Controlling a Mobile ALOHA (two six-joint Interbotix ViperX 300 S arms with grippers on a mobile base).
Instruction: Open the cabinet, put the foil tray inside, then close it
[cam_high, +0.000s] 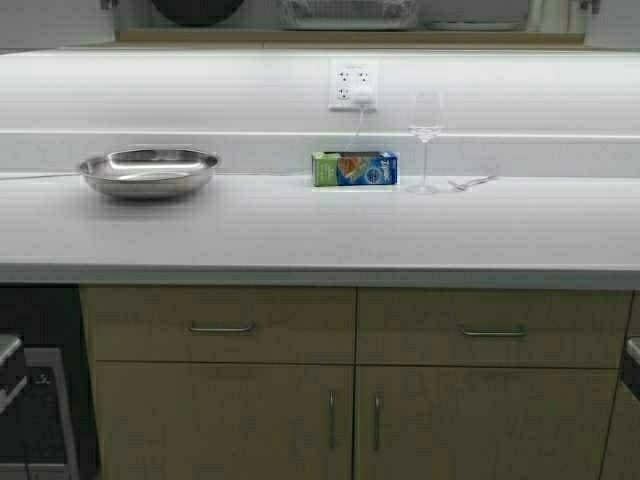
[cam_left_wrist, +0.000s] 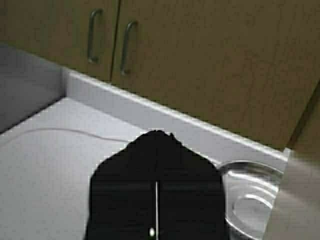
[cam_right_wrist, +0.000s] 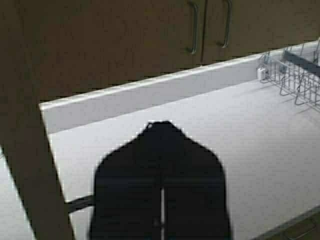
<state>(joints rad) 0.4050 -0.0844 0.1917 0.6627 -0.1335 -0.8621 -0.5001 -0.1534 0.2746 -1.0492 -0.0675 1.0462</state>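
Observation:
A foil tray shows in the open upper cabinet in the high view. The lower cabinet's two wooden doors are closed, with vertical handles side by side (cam_high: 332, 418) (cam_high: 377, 422) under the white counter (cam_high: 320, 230). A round polished steel bowl (cam_high: 149, 170) sits on the counter at the left; a shiny curved rim like it shows in the left wrist view (cam_left_wrist: 250, 200). My left gripper (cam_left_wrist: 157, 132) is shut and empty over a white surface beside that rim. My right gripper (cam_right_wrist: 160, 123) is shut and empty over a bare white surface. Neither gripper shows in the high view.
A green and blue box (cam_high: 355, 168), a wine glass (cam_high: 426, 140) and a spoon (cam_high: 470, 183) stand at the counter's back. Two drawers with horizontal handles (cam_high: 221, 327) (cam_high: 492, 332) sit above the doors. A wire rack (cam_right_wrist: 295, 75) shows in the right wrist view.

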